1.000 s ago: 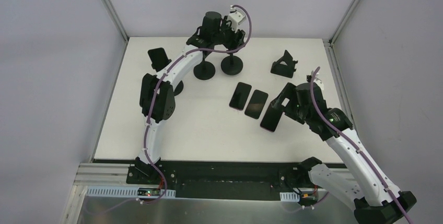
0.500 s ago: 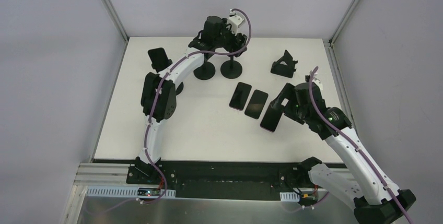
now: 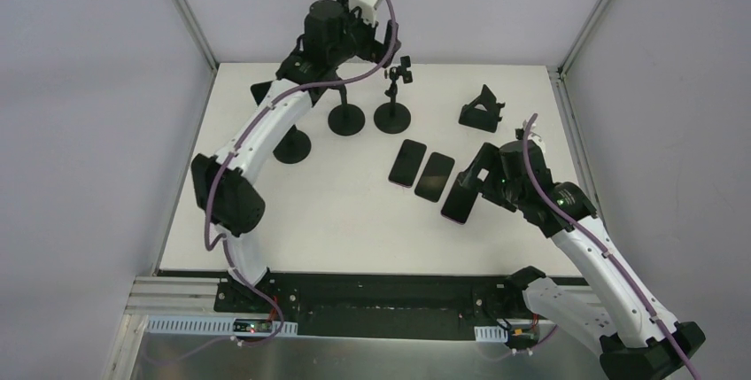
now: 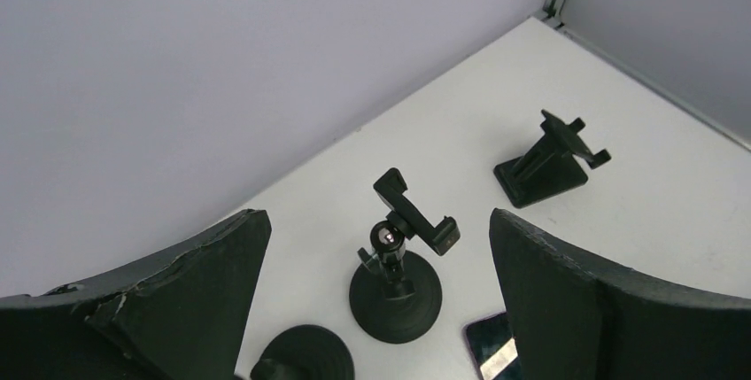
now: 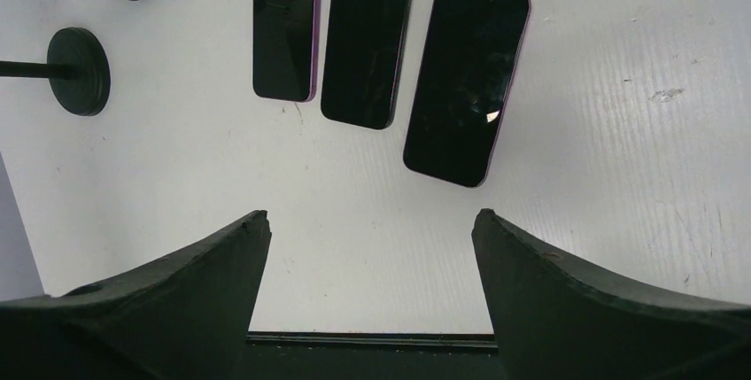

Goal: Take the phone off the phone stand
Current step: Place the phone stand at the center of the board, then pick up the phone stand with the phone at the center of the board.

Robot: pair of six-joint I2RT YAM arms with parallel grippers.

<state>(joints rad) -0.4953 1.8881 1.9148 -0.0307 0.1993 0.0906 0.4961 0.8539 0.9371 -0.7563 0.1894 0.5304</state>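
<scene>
White table carries three phones lying flat side by side, three round-base stands and one angled stand nearer the far edge.

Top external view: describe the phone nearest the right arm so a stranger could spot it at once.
On the white table, three dark phones lie flat in a row right of centre. The wanted phone ends the row on the right, beside the right arm. Unlike its two neighbours, it sits offset toward the near edge.
</scene>
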